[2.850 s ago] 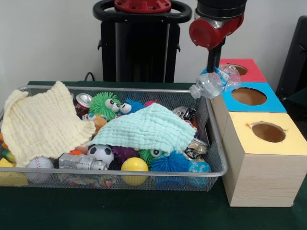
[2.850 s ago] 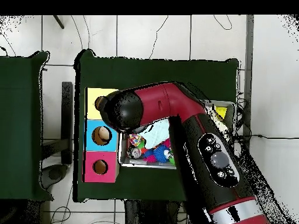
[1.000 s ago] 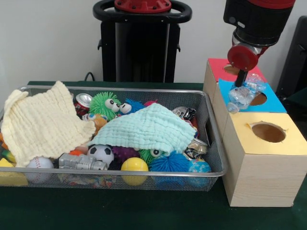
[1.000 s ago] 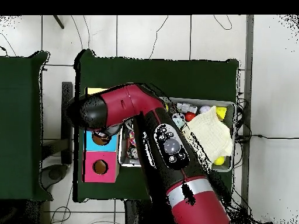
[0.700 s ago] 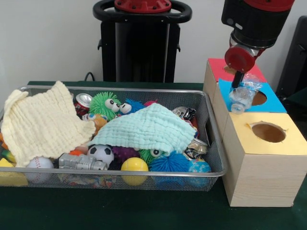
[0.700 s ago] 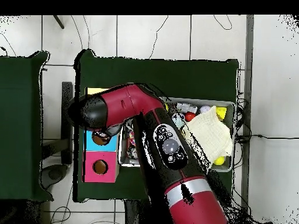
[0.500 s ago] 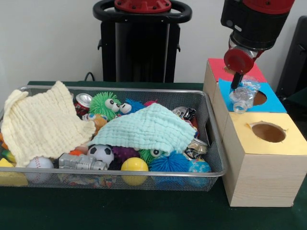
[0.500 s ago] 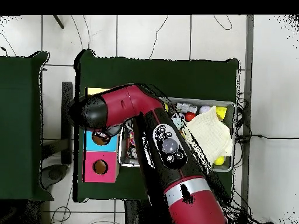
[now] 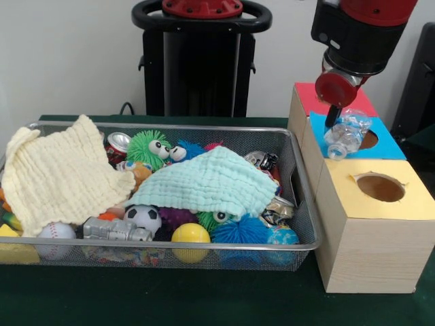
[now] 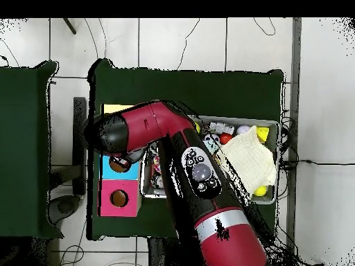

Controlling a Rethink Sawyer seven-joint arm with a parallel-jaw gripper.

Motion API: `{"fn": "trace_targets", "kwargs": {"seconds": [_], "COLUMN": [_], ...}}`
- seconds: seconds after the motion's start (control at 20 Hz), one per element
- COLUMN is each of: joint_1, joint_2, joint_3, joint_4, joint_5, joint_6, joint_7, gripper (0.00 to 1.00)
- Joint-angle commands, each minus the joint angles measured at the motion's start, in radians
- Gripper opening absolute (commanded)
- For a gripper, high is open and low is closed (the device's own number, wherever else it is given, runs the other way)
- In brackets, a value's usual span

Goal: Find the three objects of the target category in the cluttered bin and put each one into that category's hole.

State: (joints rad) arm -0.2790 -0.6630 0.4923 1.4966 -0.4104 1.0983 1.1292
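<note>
My gripper [image 9: 334, 117] hangs over the blue-topped box [image 9: 387, 148], shut on a crushed clear plastic bottle [image 9: 344, 133]. The bottle dangles just left of the blue box's round hole [image 9: 368, 139], its lower end close to the blue top. Beside it are the red-topped box [image 9: 309, 97] behind and the yellow-topped box [image 9: 401, 204] in front. The wire bin [image 9: 300, 178] to the left holds crushed cans [image 9: 262, 161], a red can [image 9: 117, 145], balls and fuzzy toys. In the overhead view the red arm [image 10: 142, 128] covers the gripper and the bottle.
A yellow cloth [image 9: 61, 173] and a mint cloth [image 9: 207, 183] drape over much of the bin's contents. A soccer ball [image 9: 143, 217], a yellow ball [image 9: 190, 236] and a baseball [image 9: 56, 234] lie along the bin's front. The boxes stand against the bin's right side.
The arm carried the bottle from above the bin's right rim across to the blue box. Over the last second it only shifted slightly, the bottle staying by the hole.
</note>
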Motion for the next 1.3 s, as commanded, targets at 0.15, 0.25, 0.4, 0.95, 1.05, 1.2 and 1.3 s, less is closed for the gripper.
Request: {"fn": "trace_targets", "kwargs": {"seconds": [0.15, 0.25, 0.4, 0.95, 1.05, 1.2, 1.3], "joint_1": [0.0, -0.003, -0.013, -0.025, -0.028, -0.04, -0.044], "joint_2": [0.026, 0.023, 0.005, -0.013, -0.016, -0.026, -0.029], "joint_3": [-0.022, -0.015, 0.0, 0.021, 0.023, 0.032, 0.042], "joint_4": [-0.027, -0.035, -0.029, -0.013, -0.009, 0.02, 0.028], "joint_5": [0.015, 0.022, 0.04, 0.073, 0.079, 0.099, 0.118], "joint_6": [0.147, 0.166, 0.2, 0.239, 0.233, 0.187, 0.159], "joint_7": [0.043, 0.033, 0.013, -0.002, -0.001, -0.003, 0.001], "gripper": [0.0, 0.0, 0.0, 0.0, 0.0, 0.0, 0.0]}}
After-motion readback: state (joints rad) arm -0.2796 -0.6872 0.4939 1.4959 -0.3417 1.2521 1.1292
